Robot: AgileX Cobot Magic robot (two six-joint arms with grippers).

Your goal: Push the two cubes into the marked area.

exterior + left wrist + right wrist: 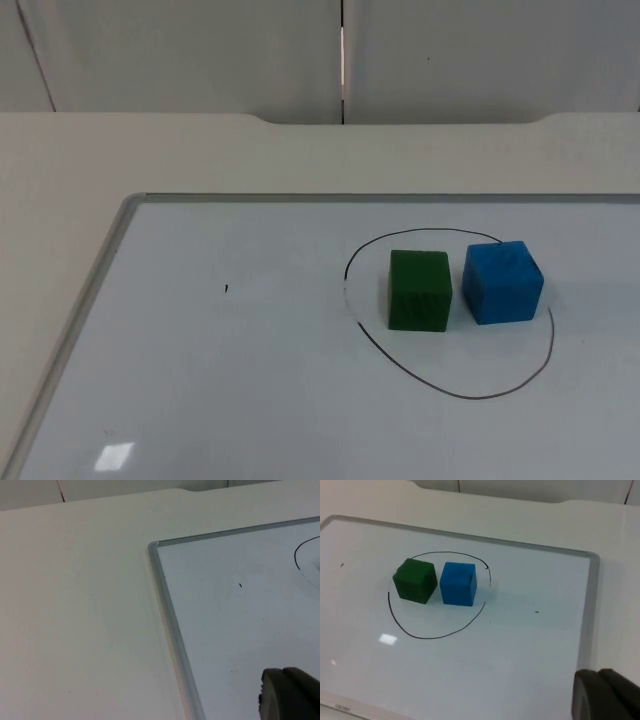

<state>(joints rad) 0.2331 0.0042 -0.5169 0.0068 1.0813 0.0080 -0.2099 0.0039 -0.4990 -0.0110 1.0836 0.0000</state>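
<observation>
Top view: found green cube (419, 290) and blue cube (502, 281) side by side inside marked oval (450, 390), blue near its line; flagged any further nudge knocking blue out; logged left gripper (290, 695) and right gripper (605, 695) waiting well apart from cubes, grip state untellable.

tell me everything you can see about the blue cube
The blue cube is a solid, matte block in bright blue, with slightly mottled faces and soft edges. It sits flat and upright on the whiteboard, inside the hand-drawn black outline, near that line on the right arm's side. The green cube stands right beside it with a narrow gap between them. Nothing rests on it, and no gripper touches it.
</observation>
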